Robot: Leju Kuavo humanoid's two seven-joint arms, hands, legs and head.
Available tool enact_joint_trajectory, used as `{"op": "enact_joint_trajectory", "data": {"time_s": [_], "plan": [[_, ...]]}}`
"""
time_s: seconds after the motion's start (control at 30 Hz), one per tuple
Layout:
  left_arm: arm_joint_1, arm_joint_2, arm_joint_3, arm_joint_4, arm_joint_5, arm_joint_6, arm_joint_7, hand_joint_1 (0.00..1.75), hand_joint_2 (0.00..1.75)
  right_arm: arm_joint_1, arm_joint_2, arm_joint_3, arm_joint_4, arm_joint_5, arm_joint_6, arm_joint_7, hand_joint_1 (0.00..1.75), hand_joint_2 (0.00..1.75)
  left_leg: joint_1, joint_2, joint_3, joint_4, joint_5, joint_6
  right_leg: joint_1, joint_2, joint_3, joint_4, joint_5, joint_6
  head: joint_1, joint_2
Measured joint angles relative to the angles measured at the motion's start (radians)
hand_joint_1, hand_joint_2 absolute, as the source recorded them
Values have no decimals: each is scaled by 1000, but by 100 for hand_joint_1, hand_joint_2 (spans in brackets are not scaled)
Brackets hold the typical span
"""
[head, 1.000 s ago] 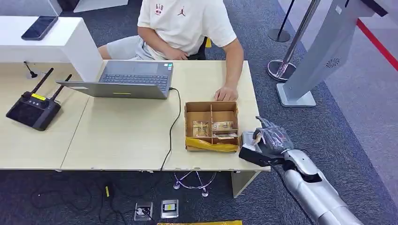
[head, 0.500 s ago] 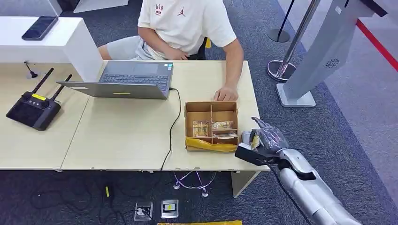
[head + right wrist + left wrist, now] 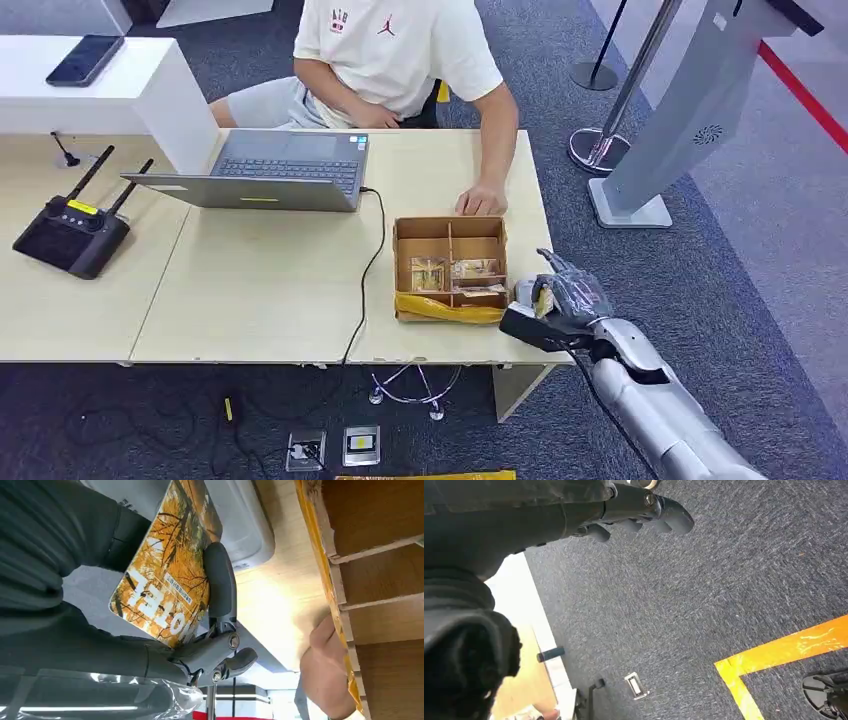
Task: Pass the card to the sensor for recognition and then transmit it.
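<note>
My right hand (image 3: 562, 302) hovers at the table's right front corner and grips an orange autumn-leaf card (image 3: 165, 580) printed with white letters. The card (image 3: 543, 297) is pinched between thumb and fingers (image 3: 220, 580), right over a pale grey sensor pad (image 3: 240, 525) on the tabletop. In the head view the sensor (image 3: 524, 293) peeks out beside the hand, just right of the cardboard box (image 3: 450, 270). My left hand (image 3: 639, 510) hangs over the carpet with nothing in it, fingers loosely extended.
The divided cardboard box (image 3: 380, 520) holds several small cards. A seated person rests a hand (image 3: 482, 203) on the table just behind it. A laptop (image 3: 280, 170) and a black controller (image 3: 70, 235) lie further left. A grey kiosk stand (image 3: 680, 110) rises at right.
My right hand with the card shifted a little left and lower, closer to the box and the sensor, mostly in the first half second. The person has not moved.
</note>
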Motion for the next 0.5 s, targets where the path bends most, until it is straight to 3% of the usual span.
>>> {"op": "enact_joint_trajectory", "data": {"time_s": [0.5], "plan": [[0, 0, 0, 0, -22, 0, 0, 0, 0, -41, 1, -17, 2, -16, -15, 2, 169, 175, 0, 0, -1, 0, 0, 0, 0, 0, 0, 0, 0, 0, 0, 0]]}}
